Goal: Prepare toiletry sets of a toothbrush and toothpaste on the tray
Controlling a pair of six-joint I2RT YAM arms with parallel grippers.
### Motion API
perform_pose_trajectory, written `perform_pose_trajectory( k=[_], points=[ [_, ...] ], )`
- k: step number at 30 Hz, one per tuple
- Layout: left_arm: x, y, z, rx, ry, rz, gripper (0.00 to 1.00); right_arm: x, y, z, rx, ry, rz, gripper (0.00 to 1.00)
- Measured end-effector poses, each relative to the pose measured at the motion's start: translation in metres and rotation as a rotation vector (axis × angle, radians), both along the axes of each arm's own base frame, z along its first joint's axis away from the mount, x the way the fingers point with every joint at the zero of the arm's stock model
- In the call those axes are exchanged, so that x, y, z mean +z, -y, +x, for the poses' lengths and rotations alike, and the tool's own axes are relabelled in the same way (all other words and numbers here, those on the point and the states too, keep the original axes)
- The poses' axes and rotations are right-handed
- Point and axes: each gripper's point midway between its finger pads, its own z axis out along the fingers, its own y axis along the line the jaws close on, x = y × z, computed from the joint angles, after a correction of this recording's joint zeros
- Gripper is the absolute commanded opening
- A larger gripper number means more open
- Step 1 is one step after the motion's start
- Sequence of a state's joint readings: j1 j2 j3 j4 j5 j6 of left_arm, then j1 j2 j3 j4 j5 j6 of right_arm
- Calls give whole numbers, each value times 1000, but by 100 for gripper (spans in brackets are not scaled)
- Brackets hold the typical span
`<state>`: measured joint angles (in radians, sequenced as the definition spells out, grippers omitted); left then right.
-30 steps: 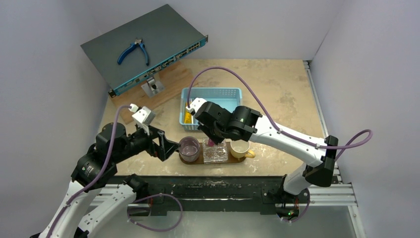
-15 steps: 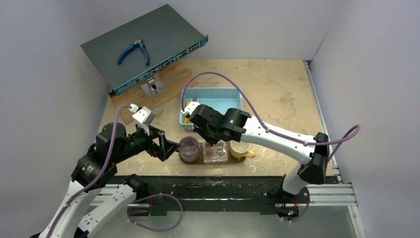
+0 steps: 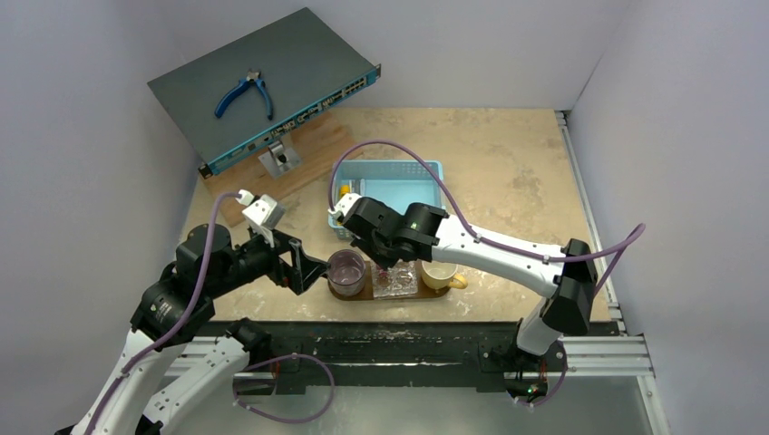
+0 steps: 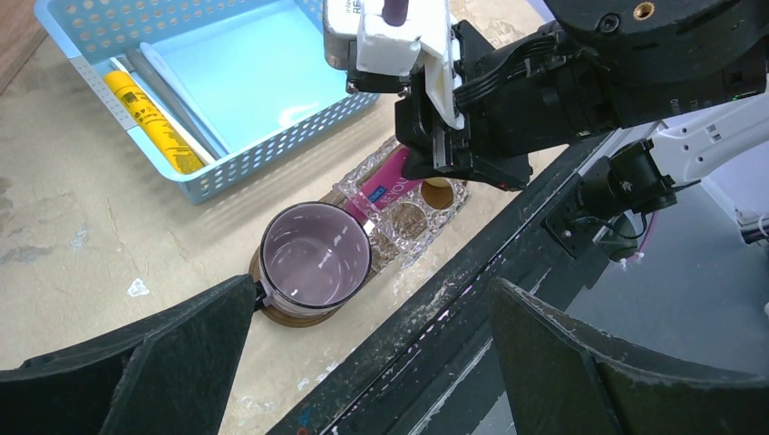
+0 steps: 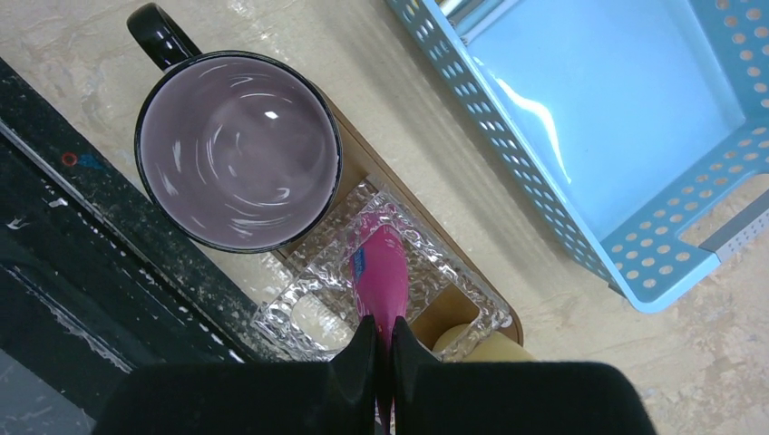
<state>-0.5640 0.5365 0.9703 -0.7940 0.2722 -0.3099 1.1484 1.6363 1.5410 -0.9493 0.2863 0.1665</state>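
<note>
**Top external view.** At lower centre, the right gripper (image 3: pixel 385 265) hangs over the tray (image 3: pixel 419 293), between a purple mug (image 3: pixel 346 270) and a yellow cup (image 3: pixel 440 272). The left gripper (image 3: pixel 304 265) sits just left of the mug with its jaws apart. A blue basket (image 3: pixel 392 186) lies behind the tray.

**Left wrist view.** The left fingers (image 4: pixel 181 362) stand wide apart along the lower edge, holding nothing. At centre, the pink toothpaste (image 4: pixel 390 186) slants down over a glass dish (image 4: pixel 408 217). At upper left, the yellow toothpaste (image 4: pixel 150 109) and a toothbrush (image 4: pixel 168 86) lie in the basket.

**Right wrist view.** At the bottom edge, the right fingers (image 5: pixel 363 358) are clamped on the pink toothpaste. Its far end points up-frame over the dish, which stands on the tray beside the mug. Whether the toothpaste touches the dish cannot be told.
</note>
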Motion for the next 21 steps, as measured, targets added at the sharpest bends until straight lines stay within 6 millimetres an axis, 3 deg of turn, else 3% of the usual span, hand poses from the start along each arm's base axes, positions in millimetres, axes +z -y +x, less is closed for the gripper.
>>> perform_pose_trajectory(
  k=[17, 21],
  points=[
    [0, 0, 0, 0, -1, 1, 100, -16, 1, 6, -12, -31, 14, 0],
    [0, 0, 0, 0, -1, 1, 100, -16, -1, 8, -14, -31, 24, 6]
  ],
)
